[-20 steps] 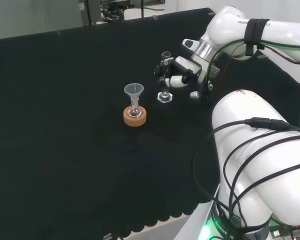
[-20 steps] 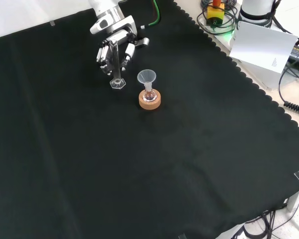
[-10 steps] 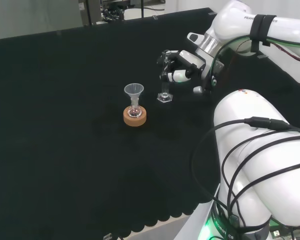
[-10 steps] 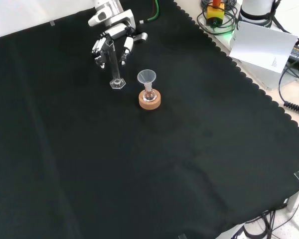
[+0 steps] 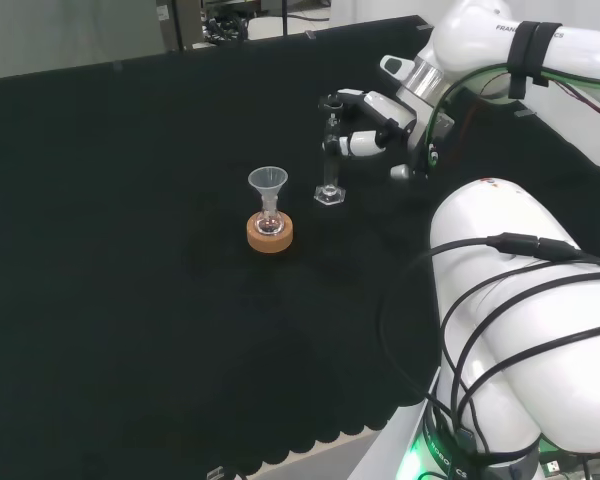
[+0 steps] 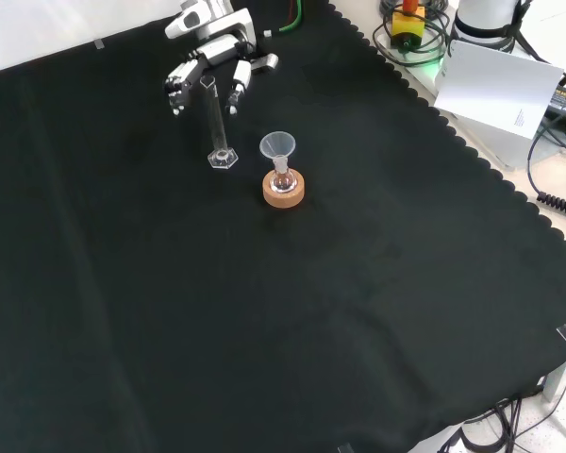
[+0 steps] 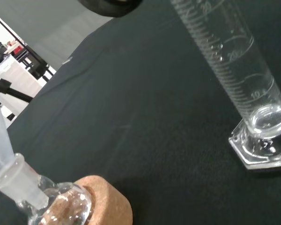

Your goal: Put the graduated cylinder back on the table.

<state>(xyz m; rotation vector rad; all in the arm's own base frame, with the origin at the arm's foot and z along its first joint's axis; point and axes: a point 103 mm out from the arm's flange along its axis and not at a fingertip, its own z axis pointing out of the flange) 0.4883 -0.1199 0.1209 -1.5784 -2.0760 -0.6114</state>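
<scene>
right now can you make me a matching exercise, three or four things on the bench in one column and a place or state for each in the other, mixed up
Things:
1. clear glass graduated cylinder
2. clear funnel
3. round cork ring
4. black and white hand

States:
A. fingers spread, holding nothing
B. upright on its own hexagonal base
C. lies flat on the black cloth under a small flask
D. sits in the neck of the small flask

Pairs: 1-B, 2-D, 3-C, 4-A

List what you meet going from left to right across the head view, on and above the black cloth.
Funnel in a flask on a cork ring → graduated cylinder standing upright on the cloth → the hand, fingers open beside the cylinder's top → the arm's white links.
</scene>
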